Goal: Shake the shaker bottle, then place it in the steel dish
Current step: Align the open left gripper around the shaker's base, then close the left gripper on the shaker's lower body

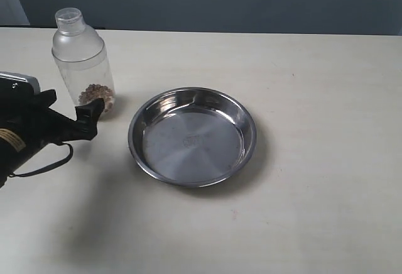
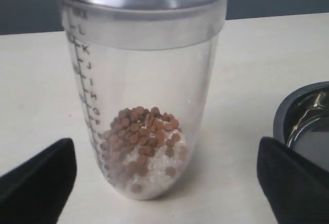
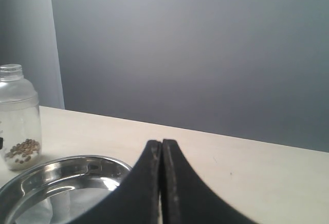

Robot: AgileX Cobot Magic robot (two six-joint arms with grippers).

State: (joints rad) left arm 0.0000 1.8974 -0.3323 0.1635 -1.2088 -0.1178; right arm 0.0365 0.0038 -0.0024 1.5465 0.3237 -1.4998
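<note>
Left gripper [image 2: 164, 182] has its jaws apart either side of the shaker bottle [image 1: 83, 66], not touching it. The bottle stands upright on the table [image 1: 314, 224], ten o'clock from the empty steel dish [image 1: 207, 154]. My read: grasp, shake and placing are all left to do.

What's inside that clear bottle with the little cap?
The shaker bottle holds round brown pellets heaped on whitish grains at its bottom; above them it looks empty. The grains beneath the pellets show through the clear wall.
</note>
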